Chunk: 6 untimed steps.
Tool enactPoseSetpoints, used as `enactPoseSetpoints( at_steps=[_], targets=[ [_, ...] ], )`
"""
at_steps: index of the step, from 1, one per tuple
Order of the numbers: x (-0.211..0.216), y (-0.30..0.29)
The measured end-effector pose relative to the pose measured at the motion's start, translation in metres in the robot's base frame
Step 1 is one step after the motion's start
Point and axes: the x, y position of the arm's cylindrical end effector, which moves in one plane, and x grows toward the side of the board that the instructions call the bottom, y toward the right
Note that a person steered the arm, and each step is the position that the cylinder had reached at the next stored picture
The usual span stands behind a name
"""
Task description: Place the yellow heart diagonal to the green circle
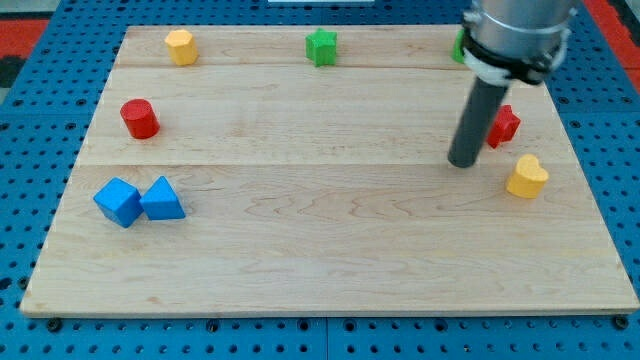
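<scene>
The yellow heart (527, 177) lies near the board's right edge, at mid height. The green circle (461, 45) is at the view's top right, mostly hidden behind the arm; only a sliver of its left side shows. My tip (463, 162) rests on the board, left of the yellow heart and a little above it, with a gap between them. A red star-like block (503, 125) sits just right of the rod, above the heart.
A green star (321, 47) is at top centre and a yellow hexagon (180, 46) at top left. A red cylinder (140, 118) is at left. A blue cube (118, 201) touches a blue triangle (162, 199) at lower left. The wooden board (320, 260) lies on a blue pegboard.
</scene>
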Motion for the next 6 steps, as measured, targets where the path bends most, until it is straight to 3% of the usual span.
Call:
enactPoseSetpoints(
  at_steps=[1, 2, 3, 5, 6],
  targets=[
    [0.067, -0.007],
    [0.082, 0.066],
    [0.042, 0.103],
    [0.024, -0.069],
    [0.026, -0.120]
  ],
)
